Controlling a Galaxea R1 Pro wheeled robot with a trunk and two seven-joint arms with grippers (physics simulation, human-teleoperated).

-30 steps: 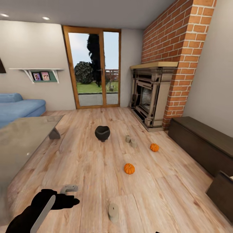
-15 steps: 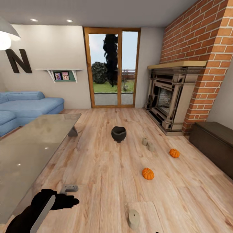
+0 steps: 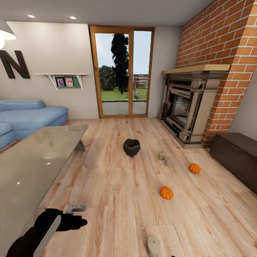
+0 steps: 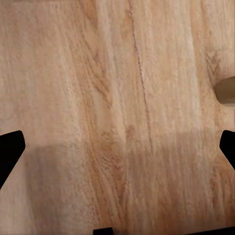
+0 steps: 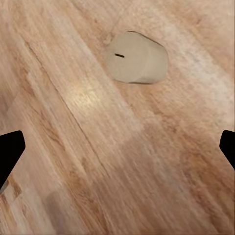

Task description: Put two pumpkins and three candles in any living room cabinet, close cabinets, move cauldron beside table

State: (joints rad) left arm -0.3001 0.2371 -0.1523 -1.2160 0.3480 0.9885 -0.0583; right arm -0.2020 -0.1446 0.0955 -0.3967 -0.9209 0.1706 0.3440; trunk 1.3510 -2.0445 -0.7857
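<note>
The black cauldron (image 3: 131,147) stands on the plank floor mid-room. Two orange pumpkins (image 3: 166,192) (image 3: 194,168) sit on the floor to its right. Two tan candles (image 3: 161,155) (image 3: 168,162) stand close together beyond them, and a third candle (image 3: 154,245) (image 5: 137,58) stands near the bottom edge. The grey glossy table (image 3: 32,160) is at the left and the dark-brown cabinet (image 3: 237,153) at the right, its fronts shut. My left gripper (image 3: 67,222) (image 4: 117,147) hangs open over bare floor. My right gripper (image 5: 117,152) is open above the floor, short of the standing candle.
A blue sofa (image 3: 32,116) sits behind the table. The brick fireplace (image 3: 189,107) fills the right wall, and glass doors (image 3: 121,71) stand at the back. A grey table leg (image 3: 76,208) is ahead of my left hand. A tan rounded edge (image 4: 226,90) shows in the left wrist view.
The head view has swung left, so the floor objects sit further right in the picture and more of the sofa and wall letter has come into view. My left arm holds the same pose.
</note>
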